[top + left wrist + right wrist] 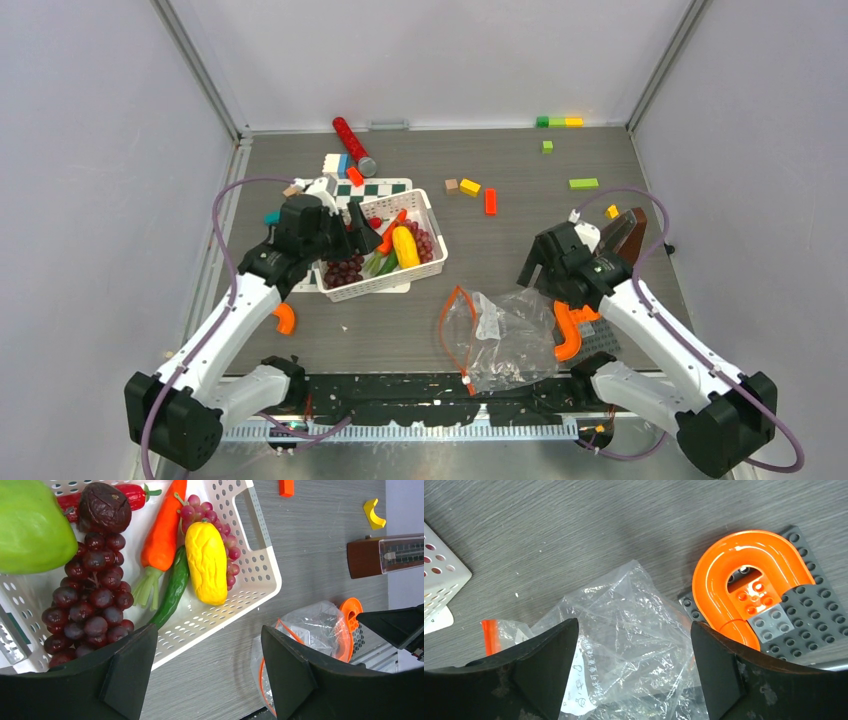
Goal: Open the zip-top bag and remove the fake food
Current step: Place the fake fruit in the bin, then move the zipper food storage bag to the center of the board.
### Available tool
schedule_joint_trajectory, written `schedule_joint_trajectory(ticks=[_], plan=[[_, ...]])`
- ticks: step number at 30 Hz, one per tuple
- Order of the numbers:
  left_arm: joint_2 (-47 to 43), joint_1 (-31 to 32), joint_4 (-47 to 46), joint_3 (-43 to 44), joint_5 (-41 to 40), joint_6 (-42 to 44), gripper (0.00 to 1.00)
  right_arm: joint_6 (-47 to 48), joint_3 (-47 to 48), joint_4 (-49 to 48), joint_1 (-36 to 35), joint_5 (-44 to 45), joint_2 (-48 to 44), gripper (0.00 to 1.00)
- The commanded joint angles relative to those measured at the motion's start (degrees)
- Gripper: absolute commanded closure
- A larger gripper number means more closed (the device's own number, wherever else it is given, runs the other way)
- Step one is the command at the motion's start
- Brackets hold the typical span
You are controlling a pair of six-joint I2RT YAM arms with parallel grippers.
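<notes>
The left gripper (207, 641) was held spread and empty, with the food (206, 562) seen lying in the basket (260, 575) just beyond its left jaw, so removal was judged done or nearly so. The bag (624, 625) lay crumpled and apparently emptied on the table, beneath the gap of the right gripper (634, 645), whose jaws were parted on nothing. Its zip strip (489, 630) was turned past the left jaw with the mouth gaping toward the basket, and the long axis was judged to run from jaw to jaw.
</notes>
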State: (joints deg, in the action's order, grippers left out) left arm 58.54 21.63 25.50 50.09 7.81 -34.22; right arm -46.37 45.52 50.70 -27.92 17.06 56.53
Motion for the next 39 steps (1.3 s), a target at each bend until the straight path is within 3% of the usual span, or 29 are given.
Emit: schedule_joint_trajectory(ticks=[1, 9, 15, 19, 21, 23, 27, 39], plan=[[0.09, -0.09, -1.54, -0.43, 2.43, -1.09, 0.22, 0.37, 0.2, 3.07, 0.62, 1.38, -0.88, 0.1], [-1.1, -0.09, -0.99, -1.03, 2.33, -0.96, 0.22, -1.03, -3.74, -2.4, 1.07, 1.05, 3.32, 0.12], [-1.61, -0.09, -0.88, -1.64, 2.48, -1.2, 0.22, -0.62, -6.42, -7.32, 1.29, -0.56, 6.15, 0.24], [-1.71, -0.09, -0.93, -1.83, 2.47, -1.3, 0.22, -0.63, -6.94, -8.94, 1.38, -1.37, 6.89, 0.42], [-1.66, -0.09, -0.89, -1.91, 2.4, -1.31, 0.22, -0.62, -6.93, -9.34, 1.38, -1.51, 6.3, 0.55], [-1.66, -0.09, -0.89, -1.99, 2.34, -1.37, 0.22, -0.58, -6.85, -9.58, 1.38, -1.51, 5.31, 0.74], [-1.47, -0.09, -1.05, -2.09, 2.5, -1.63, 0.22, -0.39, -6.44, -9.42, 1.38, -1.15, 2.88, 0.97], [-2.59, -0.09, -0.16, -2.62, 2.21, -1.82, 0.23, 0.17, 0.16, -3.62, 2.1, 10.01, -1.37, 1.0]])
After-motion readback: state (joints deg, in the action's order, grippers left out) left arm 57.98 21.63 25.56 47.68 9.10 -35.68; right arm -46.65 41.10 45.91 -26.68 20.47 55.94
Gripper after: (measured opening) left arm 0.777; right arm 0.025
